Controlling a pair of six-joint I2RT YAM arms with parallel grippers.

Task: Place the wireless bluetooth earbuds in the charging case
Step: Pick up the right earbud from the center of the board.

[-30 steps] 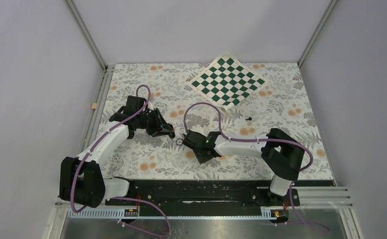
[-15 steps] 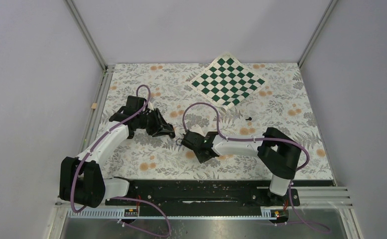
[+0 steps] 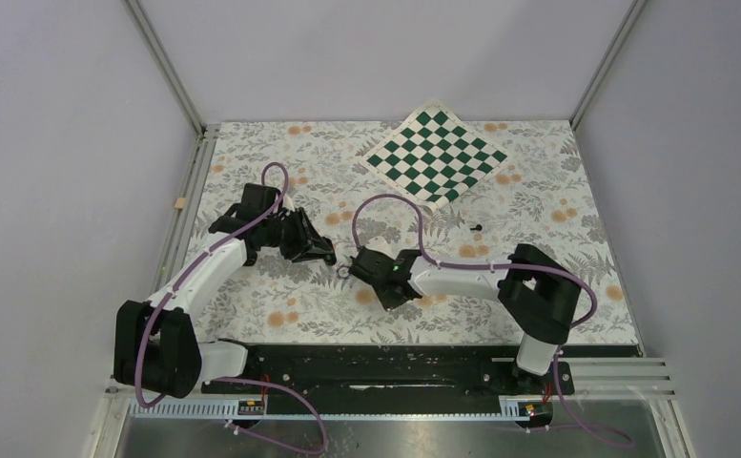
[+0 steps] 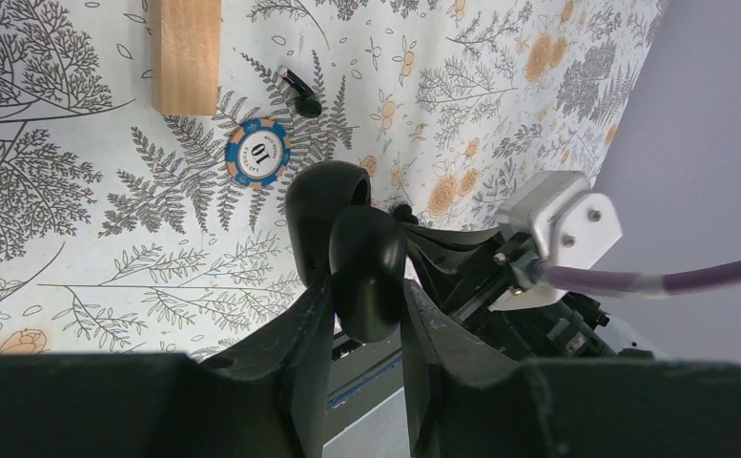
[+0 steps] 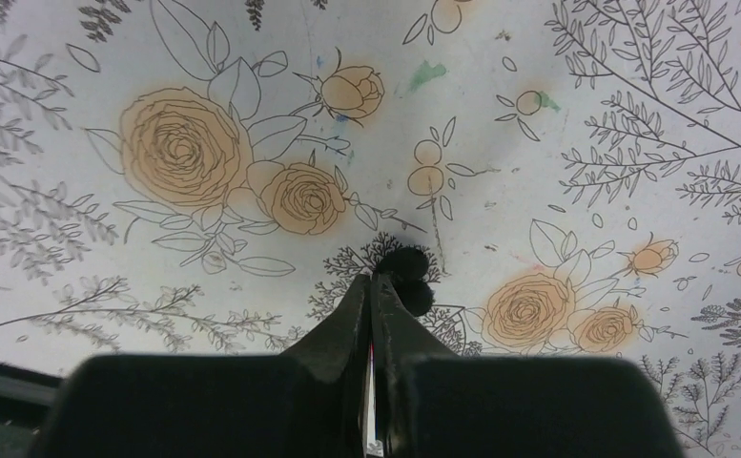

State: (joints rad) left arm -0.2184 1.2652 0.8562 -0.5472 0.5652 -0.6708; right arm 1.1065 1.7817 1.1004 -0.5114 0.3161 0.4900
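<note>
While the left gripper [image 4: 361,291] clamps the charging case [image 4: 352,239] by its sides, lid open and case held on edge above the counter [image 3: 280,307], the right gripper [image 5: 372,282] hovers near it. Its fingers are pressed together at an earbud [image 5: 406,277] that lies on the counter by the tips. The grip looks empty, but exact contact is hard to read.

A loose earbud [image 4: 301,93] lies on the counter just beyond a blue poker chip [image 4: 257,153] and near a wooden block [image 4: 186,52], apart from the case. In the overhead view both grippers meet mid-counter, with the chip just beside them. A dark speck near the checkered mat [image 3: 436,156] is too small to identify.

Step in hand, as I judge it: picking up the first bud from the counter. Neither bud is seated, so the task is early. No view shows the case interior, so I cannot tell which way the wells face.

Next move calls for:
- The right gripper opens, grasps the bud and brings it over the open cavity.
- It turns the stem toward a well and lowers slowly.
- It lets go only once the bud is seated.
- The left gripper holds the case steady, with the mouth presented to the right arm.

Glossy bud to grasp: a slip or twist is likely if rushed. After that, fetch the loose earbud.
</note>
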